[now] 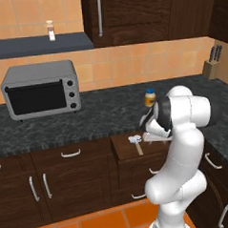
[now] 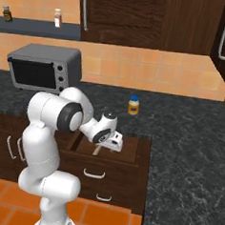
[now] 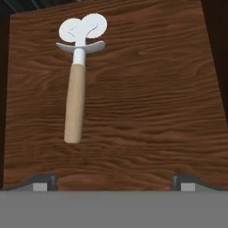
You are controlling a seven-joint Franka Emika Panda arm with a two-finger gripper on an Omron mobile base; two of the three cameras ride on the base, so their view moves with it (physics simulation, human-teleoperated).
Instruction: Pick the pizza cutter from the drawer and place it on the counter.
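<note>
The drawer (image 1: 123,147) stands pulled out below the counter (image 1: 101,115). On its flat wood bottom (image 3: 156,89) lies the pizza cutter (image 3: 75,95), white wheel toward the back, tan handle toward the front. It also appears as a small pale shape in the left base view (image 1: 135,141), and its handle tip peeks out in the right base view (image 2: 97,151). My gripper (image 3: 115,182) hovers above the drawer, open, fingertips (image 3: 42,181) far apart with nothing between them. The cutter lies ahead and to the left of the gripper, apart from it. The hand (image 1: 154,136) (image 2: 113,142) hangs over the drawer's right part.
A yellow blue-capped jar (image 1: 150,97) (image 2: 133,105) stands on the counter (image 2: 189,130) behind the drawer. A grey microwave (image 1: 40,89) (image 2: 46,68) sits to the left. A knife block (image 1: 211,64) is at the far right. Closed drawers and cabinet doors lie below.
</note>
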